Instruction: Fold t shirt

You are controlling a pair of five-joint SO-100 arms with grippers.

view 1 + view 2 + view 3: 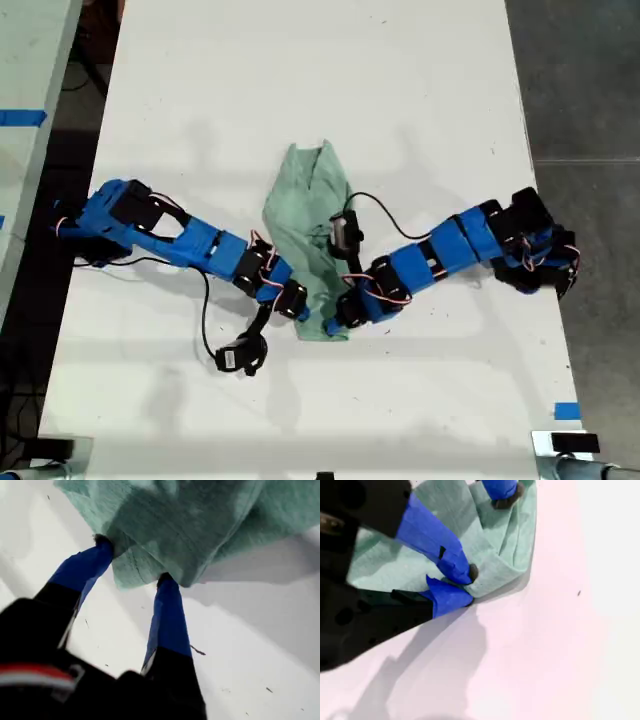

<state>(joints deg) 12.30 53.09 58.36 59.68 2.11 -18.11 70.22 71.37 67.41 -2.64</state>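
The t shirt (308,235) lies bundled near the middle of the tabletop (300,80), long and narrow. Both grippers meet at its end nearer the exterior view's bottom edge. My first gripper (135,575) has its fingers (167,615) parted a little, both tips touching the cloth's edge, which sits between them. My second gripper (465,582) has its fingers (437,537) closed, pinching a fold of the shirt.
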